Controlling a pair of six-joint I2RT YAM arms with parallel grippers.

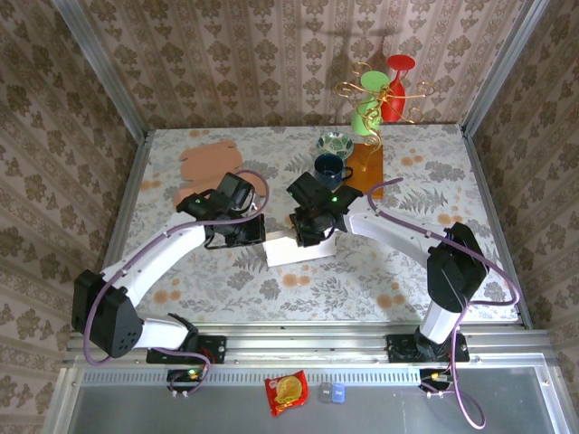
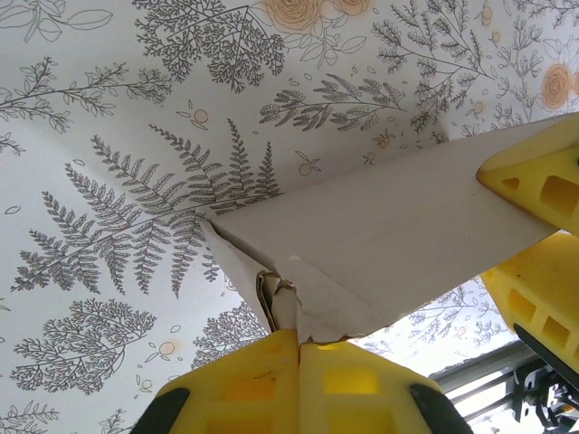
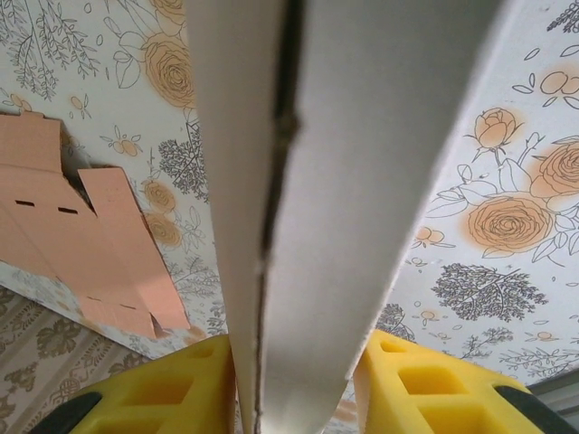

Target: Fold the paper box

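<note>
Since both claws grip it, we judge that the coming fold turns on how the white paper box (image 1: 298,253) is held between them above the flowered table (image 1: 425,172). From the left claw (image 1: 257,232) the box stretches away to that claw's right, and its long axis runs across the table from one claw toward the other. From the right claw (image 1: 312,231) the box sits directly beneath the fingers and a little toward the near side. Neither arm is nearer, as each touches the cardboard.

In the left wrist view, the left claw is pressed tight together, pinching a crumpled corner at the box's end. In the right wrist view, the right claw stands partly spread, with a doubled wall of the box clamped upright between its fingers and running straight ahead of them.

Counting downward in size, we find 1 table, 2 arms and 1 paper box. There is also 1 flat pink blank (image 1: 206,165) beyond the left claw and partly hidden by it. Then come 2 claws, 1 dark mug (image 1: 328,166) just beyond the right claw, and 1 patterned bowl (image 1: 336,143) beyond that.
</note>
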